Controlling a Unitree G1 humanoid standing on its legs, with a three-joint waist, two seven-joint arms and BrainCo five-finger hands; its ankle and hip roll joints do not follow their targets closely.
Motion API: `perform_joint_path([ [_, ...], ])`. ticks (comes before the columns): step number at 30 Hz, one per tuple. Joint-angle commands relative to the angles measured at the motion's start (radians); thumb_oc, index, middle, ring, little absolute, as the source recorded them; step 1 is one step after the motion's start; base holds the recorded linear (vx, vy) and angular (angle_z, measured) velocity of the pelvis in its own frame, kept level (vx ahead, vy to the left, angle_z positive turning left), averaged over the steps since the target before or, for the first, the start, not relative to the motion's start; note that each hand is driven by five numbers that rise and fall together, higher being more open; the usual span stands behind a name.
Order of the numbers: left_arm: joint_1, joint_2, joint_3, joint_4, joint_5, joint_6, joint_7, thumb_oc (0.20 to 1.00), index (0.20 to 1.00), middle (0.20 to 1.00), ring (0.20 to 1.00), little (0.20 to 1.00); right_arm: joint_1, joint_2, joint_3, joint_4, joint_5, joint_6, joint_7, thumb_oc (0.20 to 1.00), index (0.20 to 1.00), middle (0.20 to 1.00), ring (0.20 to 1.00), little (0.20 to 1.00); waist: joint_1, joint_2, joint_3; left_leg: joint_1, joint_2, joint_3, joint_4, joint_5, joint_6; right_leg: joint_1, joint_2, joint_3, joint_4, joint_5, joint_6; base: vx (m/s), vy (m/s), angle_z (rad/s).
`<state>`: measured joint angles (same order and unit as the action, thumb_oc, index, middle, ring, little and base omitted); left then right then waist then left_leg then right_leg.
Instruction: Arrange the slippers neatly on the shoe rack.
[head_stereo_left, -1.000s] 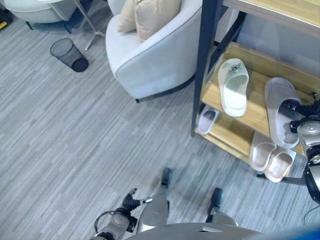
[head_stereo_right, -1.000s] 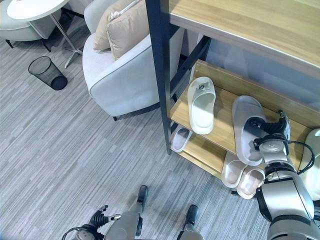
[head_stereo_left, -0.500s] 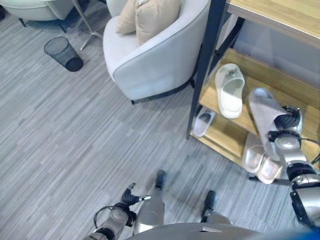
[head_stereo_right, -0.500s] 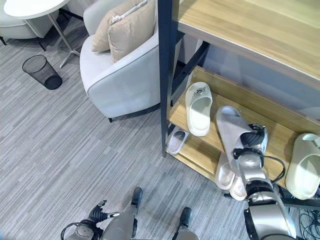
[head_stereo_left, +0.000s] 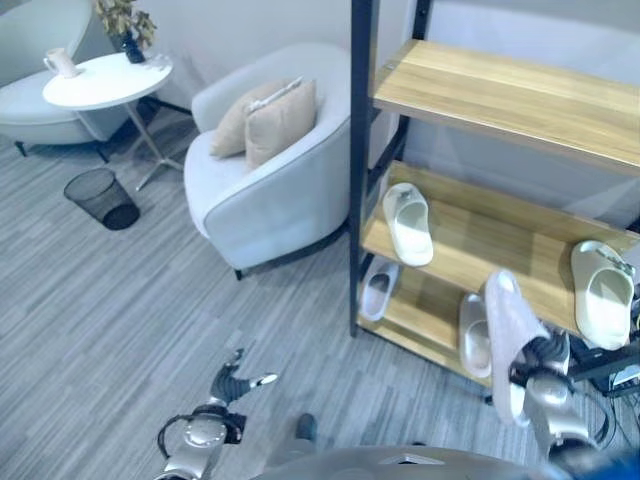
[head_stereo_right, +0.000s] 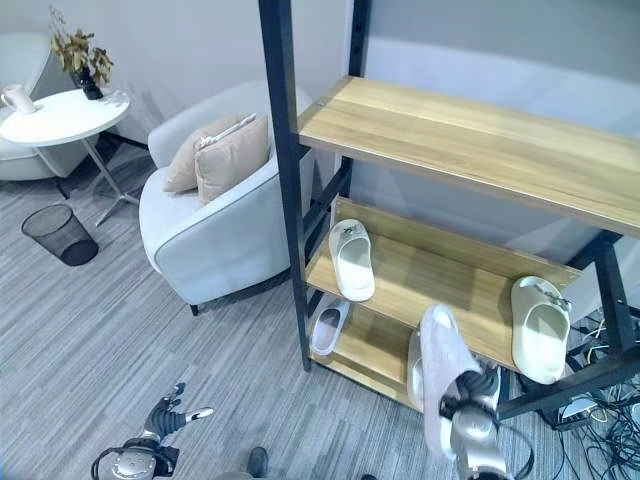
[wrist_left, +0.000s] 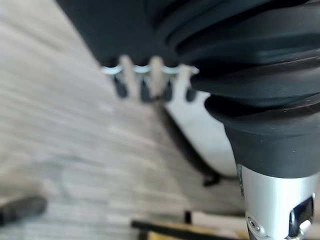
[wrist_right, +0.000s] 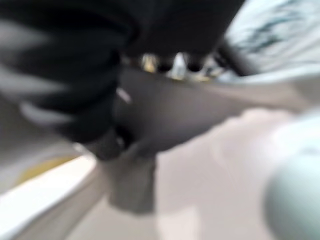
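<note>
Right hand (head_stereo_right: 478, 392) at lower right of both eye views has its fingers curled round a pale grey slipper (head_stereo_right: 440, 375), held clear of the shoe rack (head_stereo_right: 440, 130). Slipper's long axis runs near vertical in frame, one end up toward the middle shelf (head_stereo_right: 440, 285), the other down by the wrist. It hangs in front of the rack's lower right, overlapping the front edge of the middle shelf.

Open spot: bare wood on the middle shelf, up and slightly left of the hand, between the white slipper (head_stereo_right: 352, 262) at its left end and the greenish-white slipper (head_stereo_right: 538, 327) at its right end. Both lie long axis front-to-back, so I'd judge the held one needs laying flat the same way.

Bottom shelf carries a small slipper (head_stereo_right: 327, 327) at left and another one (head_stereo_right: 414, 368) just behind the held one.

Left hand (head_stereo_left: 233, 379) at lower left, over the floor (head_stereo_left: 120, 300), fingers relaxed, holding nothing, well apart from the rack. Right arm is clearly the nearer one.
</note>
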<state>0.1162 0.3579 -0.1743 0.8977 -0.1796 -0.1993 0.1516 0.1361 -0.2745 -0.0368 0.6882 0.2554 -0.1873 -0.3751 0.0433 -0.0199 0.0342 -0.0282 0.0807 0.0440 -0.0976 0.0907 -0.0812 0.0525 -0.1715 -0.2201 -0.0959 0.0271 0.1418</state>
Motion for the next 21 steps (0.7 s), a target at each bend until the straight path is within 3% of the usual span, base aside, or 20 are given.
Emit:
perform_joint_path([
  [1, -0.060, 0.015, 0.042, 0.074, -0.026, -0.026, 0.000, 1.000, 1.000, 1.000, 1.000, 1.000, -0.017, -0.006, -0.001, -0.089, 0.024, -0.051, 0.075, 0.200, 0.200, 0.200, 0.200, 0.200, 0.007, -0.020, 0.035, 0.085, -0.011, 0.049, 0.010, -0.127, 0.003, 0.056, -0.005, 0.001, 0.019, -0.057, 0.023, 0.10, 0.009, -0.09],
  [5, -0.070, 0.021, 0.099, 0.117, -0.064, -0.033, 0.008, 1.000, 1.000, 1.000, 1.000, 1.000, 0.060, 0.025, 0.031, -0.121, 0.039, -0.052, 0.128, 0.200, 0.200, 0.200, 0.200, 0.200, -0.010, -0.025, 0.050, 0.124, -0.007, 0.062, 0.046, -0.146, 0.007, 0.083, -0.012, 0.023, 0.060, -0.082, 0.018, 0.06, 0.003, -0.21],
  [8, -0.152, 0.025, 0.116, 0.138, -0.141, -0.052, 0.037, 1.000, 1.000, 1.000, 1.000, 1.000, 0.037, 0.018, 0.054, -0.111, 0.066, -0.057, 0.133, 0.200, 0.200, 0.200, 0.200, 0.200, -0.027, -0.033, 0.171, 0.016, -0.001, 0.064, 0.255, -0.199, 0.006, 0.006, -0.028, 0.056, 0.210, -0.117, 0.002, -0.29, -0.022, -0.20],
  [10, -0.193, 0.028, 0.112, 0.090, -0.201, -0.090, 0.055, 1.000, 1.000, 1.000, 1.000, 1.000, 0.015, 0.002, 0.066, -0.117, 0.081, -0.065, 0.125, 0.200, 0.200, 0.200, 0.200, 0.200, -0.035, -0.033, 0.237, -0.108, 0.013, 0.049, 0.374, -0.219, 0.008, -0.117, -0.037, 0.071, 0.318, -0.119, -0.010, -0.40, -0.005, -0.04],
  [12, -0.228, 0.033, 0.111, 0.046, -0.282, -0.123, 0.070, 1.000, 1.000, 1.000, 1.000, 1.000, -0.023, -0.024, 0.083, -0.109, 0.102, -0.076, 0.121, 0.200, 0.200, 0.200, 0.200, 0.200, -0.044, -0.024, 0.264, -0.252, 0.020, 0.035, 0.470, -0.231, 0.017, -0.281, -0.034, 0.100, 0.428, -0.119, -0.016, -0.39, 0.054, -0.02],
  [14, -0.333, 0.044, 0.077, 0.003, -0.347, -0.155, 0.099, 1.000, 1.000, 1.000, 1.000, 1.000, -0.155, -0.067, 0.132, -0.094, 0.127, -0.093, 0.068, 0.200, 0.200, 0.200, 0.200, 0.200, -0.041, -0.004, 0.259, -0.458, 0.024, 0.024, 0.627, -0.285, 0.034, -0.494, -0.038, 0.135, 0.592, -0.183, -0.025, -0.27, 0.099, -0.31],
  [21, -0.525, 0.054, 0.049, -0.151, -0.454, -0.197, 0.155, 1.000, 1.000, 1.000, 1.000, 1.000, -0.434, -0.116, 0.158, -0.137, 0.120, -0.125, -0.053, 0.200, 0.200, 0.200, 0.200, 0.200, -0.041, 0.030, 0.276, -0.840, 0.025, -0.008, 0.877, -0.339, 0.052, -0.874, -0.063, 0.179, 0.856, -0.251, -0.055, -0.10, 0.057, 0.02],
])
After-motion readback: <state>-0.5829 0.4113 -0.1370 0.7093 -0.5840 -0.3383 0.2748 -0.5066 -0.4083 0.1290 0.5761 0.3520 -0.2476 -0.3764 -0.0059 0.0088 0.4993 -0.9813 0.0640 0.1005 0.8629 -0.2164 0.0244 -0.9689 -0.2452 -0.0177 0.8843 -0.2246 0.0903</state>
